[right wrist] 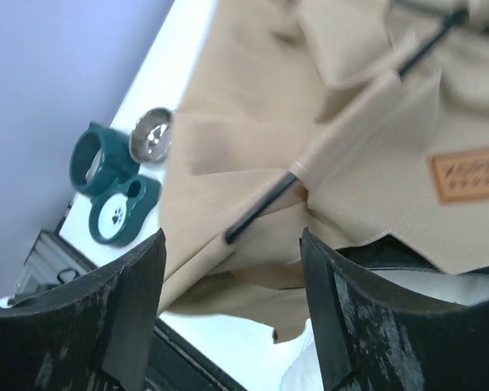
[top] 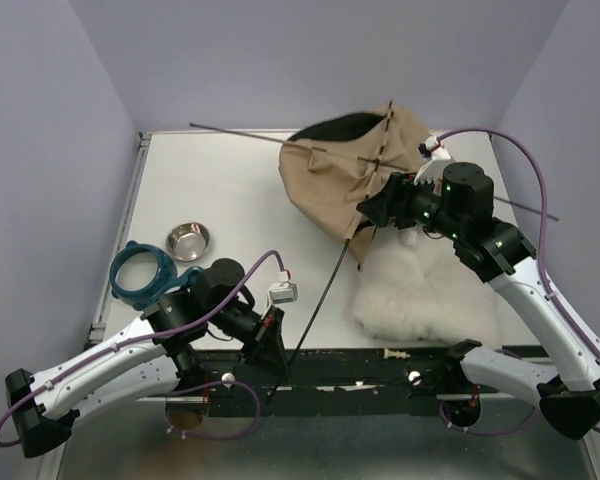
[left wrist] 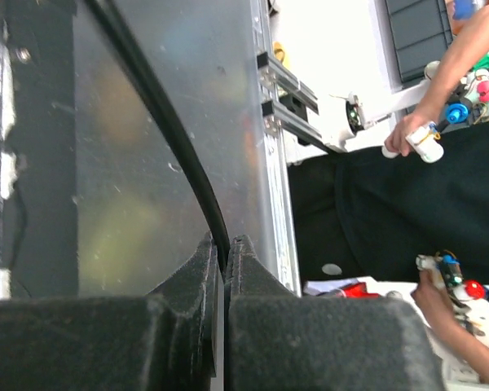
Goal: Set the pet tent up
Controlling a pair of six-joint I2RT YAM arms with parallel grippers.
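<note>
The tan pet tent (top: 345, 180) lies crumpled at the back right of the table, with its black opening facing away. One thin black pole (top: 325, 290) runs from the fabric down to the table's front edge. My left gripper (top: 277, 358) is shut on that pole's near end (left wrist: 165, 110); in the left wrist view the gripper (left wrist: 226, 248) pinches it at the tips. My right gripper (top: 370, 212) hovers open over the tent's near side. In the right wrist view the gripper (right wrist: 232, 240) straddles the fabric (right wrist: 244, 138) and a middle stretch of the pole. The leather label (right wrist: 469, 175) shows.
A white fluffy cushion (top: 430, 290) lies in front of the tent under the right arm. A steel bowl (top: 188, 240) and a teal plastic holder (top: 140, 275) sit at the left. Another pole (top: 250, 136) sticks out to the back left. Its other end (top: 525, 210) sticks out to the right.
</note>
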